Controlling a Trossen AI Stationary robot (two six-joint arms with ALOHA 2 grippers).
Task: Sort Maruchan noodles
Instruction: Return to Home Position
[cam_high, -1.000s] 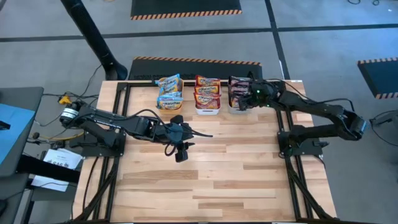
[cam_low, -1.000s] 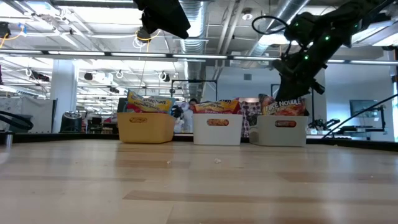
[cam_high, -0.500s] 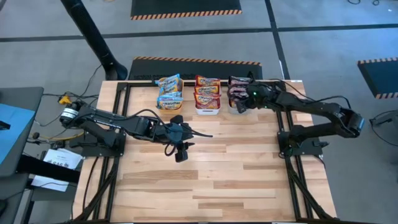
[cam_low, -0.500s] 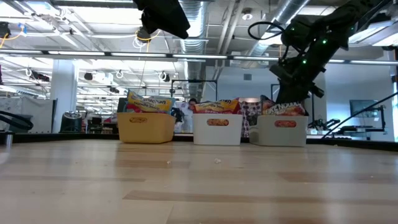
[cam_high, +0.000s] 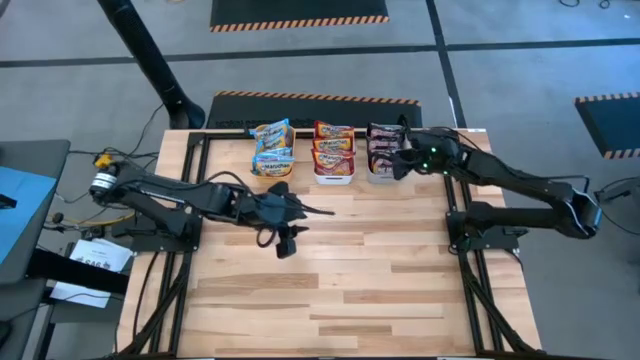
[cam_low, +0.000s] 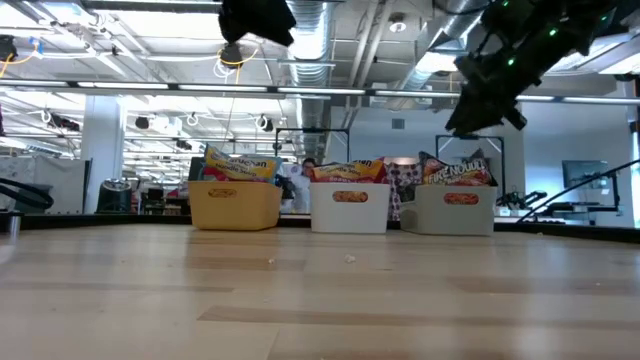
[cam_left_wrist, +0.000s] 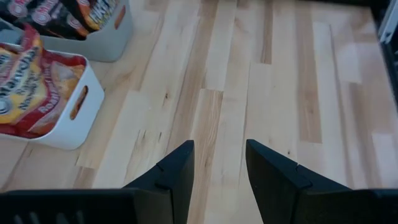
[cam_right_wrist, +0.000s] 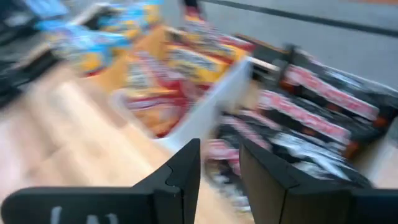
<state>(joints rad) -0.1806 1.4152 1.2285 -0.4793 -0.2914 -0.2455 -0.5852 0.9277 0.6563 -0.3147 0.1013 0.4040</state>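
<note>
Right hand (cam_high: 402, 162) sits just beside the grey plastic bin (cam_low: 455, 215), on the side away from the white plastic bin (cam_low: 350, 212), and above its rim in the low view. Its fingers are slightly parted with nothing between them.

The dark red-black ramen packets (cam_high: 383, 148) are inside the grey bin, standing past the rim and lined up front to back. Red-orange ramen packets (cam_high: 334, 148) fill the white bin next to it. Yellow-and-blue ramen packets (cam_high: 272, 145) fill the orange plastic bin (cam_low: 235, 208), farthest from the grey one. Every packet in view is in a bin, none on the wooden worktop (cam_high: 380, 270) (so sorting looks done and only the retreat is left).

For the pull-back, the right hand is much the nearer to the grey bin. It should probably go up and away from it, not across the packet tops.

Left hand (cam_high: 285, 245) hovers well apart from the grey bin, out in front of the orange one, parted and empty.

Half a second ago the right hand was over the grey bin's edge, low by the packets. Now it is off the outer side and higher. The left hand has slid slightly back toward its base.
</note>
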